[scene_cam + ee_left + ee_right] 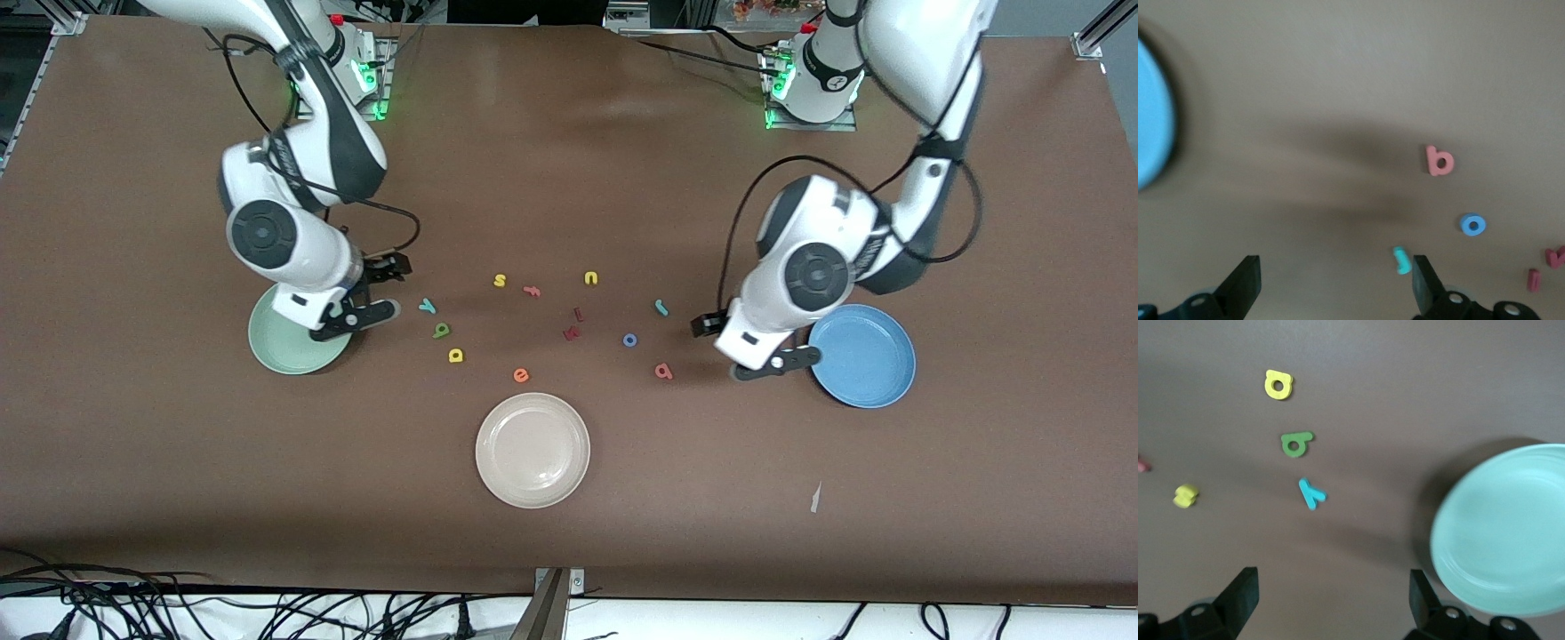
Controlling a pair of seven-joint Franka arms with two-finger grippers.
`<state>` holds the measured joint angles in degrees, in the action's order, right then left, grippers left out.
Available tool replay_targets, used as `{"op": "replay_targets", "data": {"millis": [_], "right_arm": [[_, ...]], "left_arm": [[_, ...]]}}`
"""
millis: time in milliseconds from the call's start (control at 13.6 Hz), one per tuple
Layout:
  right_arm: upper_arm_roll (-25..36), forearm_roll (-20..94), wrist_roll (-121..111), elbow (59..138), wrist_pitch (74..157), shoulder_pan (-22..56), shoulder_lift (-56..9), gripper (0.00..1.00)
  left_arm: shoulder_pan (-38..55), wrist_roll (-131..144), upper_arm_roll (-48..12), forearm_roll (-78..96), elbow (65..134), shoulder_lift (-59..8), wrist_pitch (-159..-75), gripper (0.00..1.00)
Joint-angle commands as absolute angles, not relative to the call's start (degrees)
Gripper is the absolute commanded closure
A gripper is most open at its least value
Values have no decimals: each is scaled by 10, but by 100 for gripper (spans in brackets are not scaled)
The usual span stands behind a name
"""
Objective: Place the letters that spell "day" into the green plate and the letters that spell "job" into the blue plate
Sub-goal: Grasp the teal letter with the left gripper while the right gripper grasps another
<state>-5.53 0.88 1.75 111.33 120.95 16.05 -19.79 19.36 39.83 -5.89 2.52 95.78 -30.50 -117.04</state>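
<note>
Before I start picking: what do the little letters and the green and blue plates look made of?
The letters, e.g. the teal y and salmon b, look like matte foam: thick flat cutouts, no shine. The green plate and blue plate look like smooth hard plastic or melamine with a soft sheen; ceramic can't be ruled out.

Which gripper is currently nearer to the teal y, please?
Right. The right gripper hangs open beside the green plate, close to the teal y; the left gripper hangs open by the blue plate.
</note>
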Motion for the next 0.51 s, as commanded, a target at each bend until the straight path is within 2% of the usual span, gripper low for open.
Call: {"op": "replay_targets", "data": {"millis": [0, 220, 367, 441], "right_arm": [[-69, 10, 40, 1192, 1304, 165, -186, 0], [-70, 4, 49, 1207, 1391, 173, -230, 4], [-70, -1, 46, 1207, 1428, 178, -255, 14], [-70, -3, 46, 1206, 1434, 183, -260, 25]], "left_arm": [[221, 452, -51, 48, 1016, -301, -1249, 0], [241, 523, -51, 54, 1055, -306, -1316, 0], [263, 571, -51, 54, 1078, -308, -1361, 0], [270, 597, -50, 53, 1089, -311, -1389, 1]]}}
